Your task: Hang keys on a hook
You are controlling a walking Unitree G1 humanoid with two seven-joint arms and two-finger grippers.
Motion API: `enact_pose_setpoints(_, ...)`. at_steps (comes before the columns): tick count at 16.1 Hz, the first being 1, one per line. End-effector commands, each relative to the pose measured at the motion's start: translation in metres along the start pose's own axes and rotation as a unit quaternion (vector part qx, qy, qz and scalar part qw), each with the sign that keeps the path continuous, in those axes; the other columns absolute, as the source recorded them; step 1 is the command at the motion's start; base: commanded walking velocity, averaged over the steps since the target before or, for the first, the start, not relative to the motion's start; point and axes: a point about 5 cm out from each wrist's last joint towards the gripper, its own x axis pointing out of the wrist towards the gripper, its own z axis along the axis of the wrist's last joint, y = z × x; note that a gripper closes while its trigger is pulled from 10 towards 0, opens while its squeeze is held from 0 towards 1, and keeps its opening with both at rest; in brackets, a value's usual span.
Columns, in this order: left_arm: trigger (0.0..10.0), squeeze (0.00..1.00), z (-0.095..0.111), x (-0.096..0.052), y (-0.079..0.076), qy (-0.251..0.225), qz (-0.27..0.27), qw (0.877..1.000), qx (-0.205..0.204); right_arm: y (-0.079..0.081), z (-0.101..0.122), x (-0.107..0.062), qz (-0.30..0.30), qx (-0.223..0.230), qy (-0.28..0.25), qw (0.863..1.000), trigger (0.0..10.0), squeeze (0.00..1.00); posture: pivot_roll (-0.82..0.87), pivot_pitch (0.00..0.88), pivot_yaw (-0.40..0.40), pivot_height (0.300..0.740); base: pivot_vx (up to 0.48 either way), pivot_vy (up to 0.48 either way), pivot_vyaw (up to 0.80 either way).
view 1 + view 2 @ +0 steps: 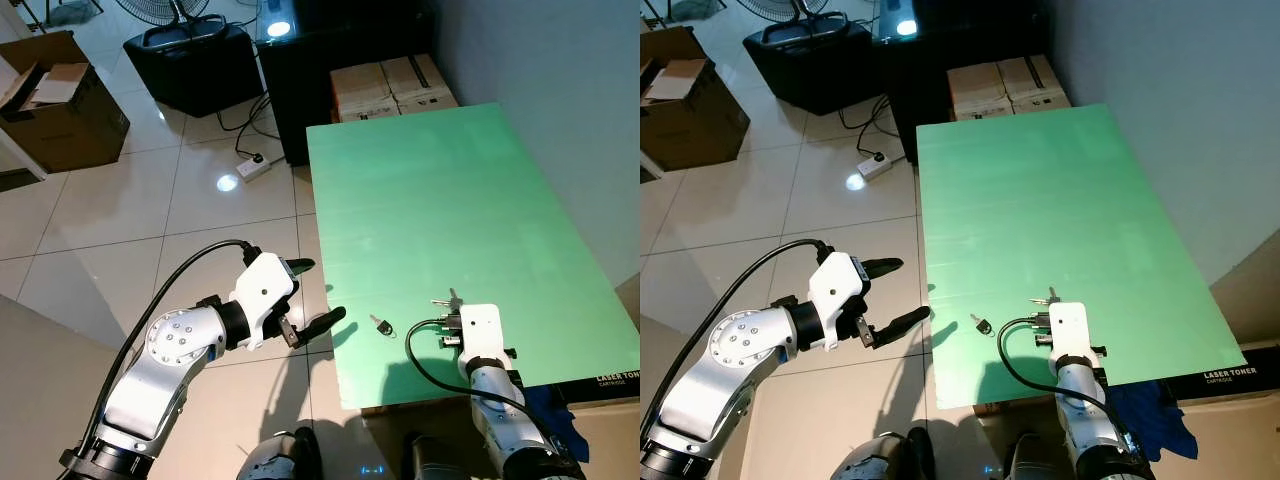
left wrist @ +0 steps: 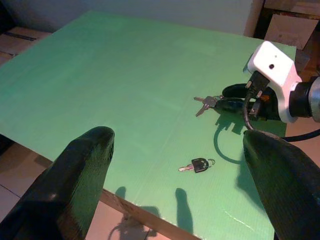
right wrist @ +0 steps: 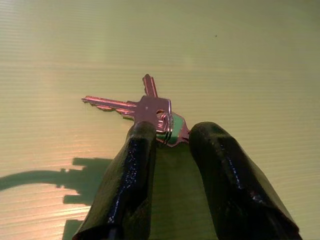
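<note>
Far left, on the tiled floor: an open cardboard box, a black case with a fan base on top, and a white power strip with its cable. Next, the left gripper hangs over the floor just off the near-left edge of the worktop, its two black fingers spread wide and holding nothing (the wrist view looks between them across the green surface). On the worktop, close to that near edge, lies a single black-headed key, apart from both grippers. Further right, the right gripper rests low over the worktop near its front edge; the fingers stand narrowly apart, their tips on either side of the ring of a key bunch. The keys lie flat on the surface with two blades fanned away from the fingertips; whether the tips actually pinch the ring cannot be told. Behind the worktop, two closed cartons stand beside a dark cabinet. A black box marked "LASER TONER" sits at the worktop's near-right corner.
</note>
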Motion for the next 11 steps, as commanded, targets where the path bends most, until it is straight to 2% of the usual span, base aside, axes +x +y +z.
enact_pose_setpoints(1, 10.0, 0.0, -0.0002, -0.0015, 0.0005, 0.008, -0.001, 1.0, 0.006, 0.0029, -0.0014, -0.0008, 0.008, 0.001, 0.002, 1.0, 10.0, 0.0, 0.0, 0.185, 0.156, 0.74, 0.0, 0.0, 0.0)
enact_pose_setpoints(5, 10.0, 0.0, -0.0005, -0.0022, 0.0, 0.008, -0.001, 1.0, 0.005, 0.0031, -0.0004, 0.0003, 0.024, 0.0, -0.001, 1.0, 10.0, 0.0, 0.0, 0.183, 0.155, 0.74, 0.0, 0.0, 0.0)
enact_pose_setpoints(6, 10.0, 0.0, -0.0007, -0.0024, 0.0001, 0.008, -0.001, 1.0, 0.005, 0.0031, -0.0006, 0.0007, 0.026, 0.0, 0.0, 1.0, 8.0, 0.0, 0.0, 0.182, 0.153, 0.74, 0.0, 0.0, 0.0)
enact_pose_setpoints(7, 10.0, 0.0, -0.0007, -0.0025, 0.0001, 0.008, -0.001, 1.0, 0.005, 0.0029, -0.0008, 0.0009, 0.027, 0.0, 0.001, 1.0, 4.7, 0.0, 0.0, 0.182, 0.153, 0.74, 0.0, 0.0, 0.0)
enact_pose_setpoints(8, 10.0, 0.0, -0.0006, -0.0024, 0.0001, 0.008, -0.001, 1.0, 0.005, 0.0027, -0.0011, 0.001, 0.028, 0.0, 0.002, 1.0, 4.4, 0.0, 0.0, 0.182, 0.153, 0.74, 0.0, 0.0, 0.0)
enact_pose_setpoints(9, 10.0, 0.0, -0.0007, -0.0026, 0.0001, 0.008, -0.001, 1.0, 0.005, 0.0026, -0.0015, 0.0009, 0.028, 0.001, 0.003, 1.0, 2.4, 0.0, 0.0, 0.179, 0.152, 0.74, 0.0, 0.0, 0.0)
enact_pose_setpoints(11, 10.0, 0.0, -0.0009, -0.0031, 0.0, 0.009, -0.002, 1.0, 0.006, 0.0025, -0.0026, 0.0006, 0.028, 0.003, 0.005, 1.0, 0.6, 0.0, 0.0, 0.177, 0.153, 0.74, 0.0, 0.0, 0.0)
